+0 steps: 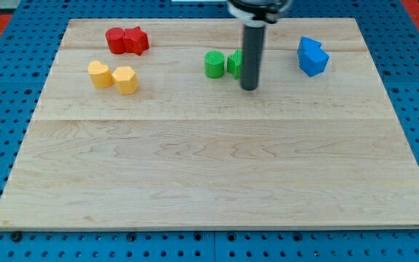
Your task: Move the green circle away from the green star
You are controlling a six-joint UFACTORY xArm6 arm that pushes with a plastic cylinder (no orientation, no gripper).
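green is the colour that matters here: the green circle (214, 64) stands near the top of the wood board (209, 167), a little left of the middle, and the green star (234, 63) is just beside it on the view's right, touching it or nearly so. the rod covers half of the star, so i cannot tell its full shape. my tip (249, 88) rests on the board just below and right of the star, so the star stands between the tip and the circle. i judge this place is not good for a push, because a push to the left from here would move both greens together; the tip should first go around to the gap side. there are no jaws on this rod, so nothing is pinched. the red blocks (126, 41), yellow blocks (113, 76) and blue blocks (313, 57) sit in pairs well apart.
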